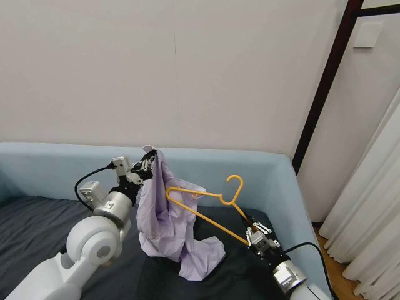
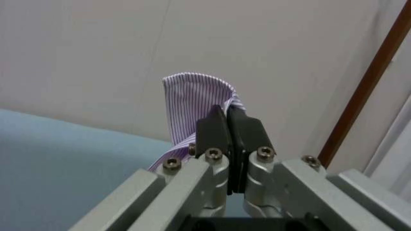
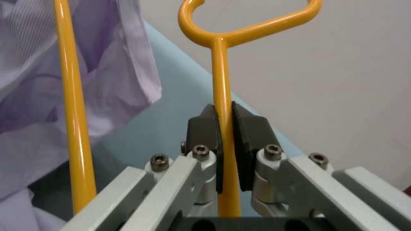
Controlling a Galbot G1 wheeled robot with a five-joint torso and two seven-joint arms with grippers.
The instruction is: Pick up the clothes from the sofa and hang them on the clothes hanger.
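Pinching the lilac shirt (image 1: 165, 219) at centre frame in clenched jaws of the left gripper (image 1: 147, 164), clamping the orange hanger (image 3: 218, 72) in the right gripper (image 1: 256, 236) at lower right; risks dropping cloth onto the sofa (image 1: 275, 181) through a slipping fold.

You have one purple shirt (image 1: 164, 215), one yellow hanger (image 1: 219, 224), one sofa (image 1: 50, 164) and two end effectors: the left end effector (image 1: 149, 164) and the right end effector (image 1: 250, 227).
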